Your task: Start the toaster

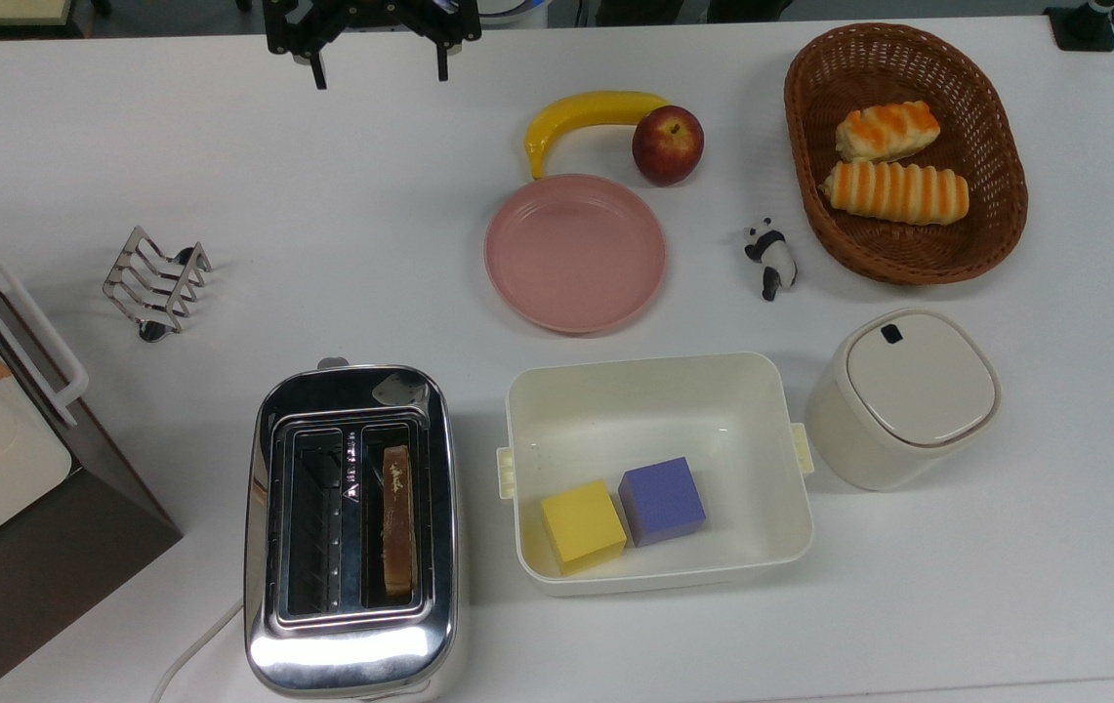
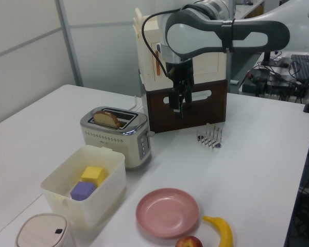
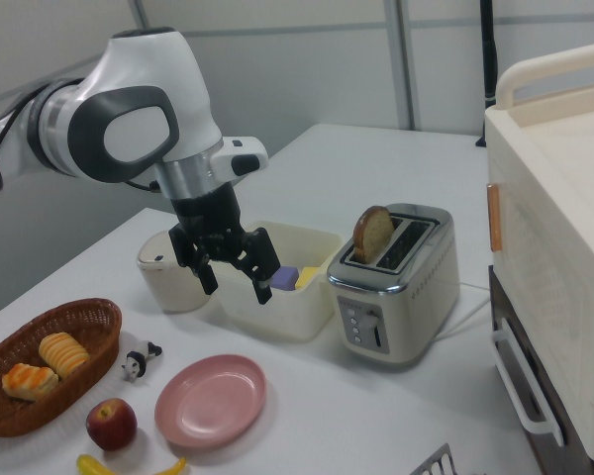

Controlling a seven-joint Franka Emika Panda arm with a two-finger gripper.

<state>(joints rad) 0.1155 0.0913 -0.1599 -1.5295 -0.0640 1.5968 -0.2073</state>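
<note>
One slice of toast (image 1: 398, 521) stands in the right-hand slot of the toaster (image 1: 351, 532), which sits at the lower left of the top view on the white table (image 1: 127, 156), its white cord trailing to the bottom edge. Just right of it, a cream bin (image 1: 659, 391) holds a yellow block (image 1: 582, 525) and a purple block (image 1: 661, 500), touching. Above, at frame centre, lies an empty pink plate (image 1: 575, 252), with a banana (image 1: 584, 119) and apple (image 1: 668, 144) beyond. At the top edge, the gripper (image 1: 379, 66) hangs clear of the table, fingers spread wide, holding nothing. The wire toast rack (image 1: 156, 283) stands at mid left.
</note>
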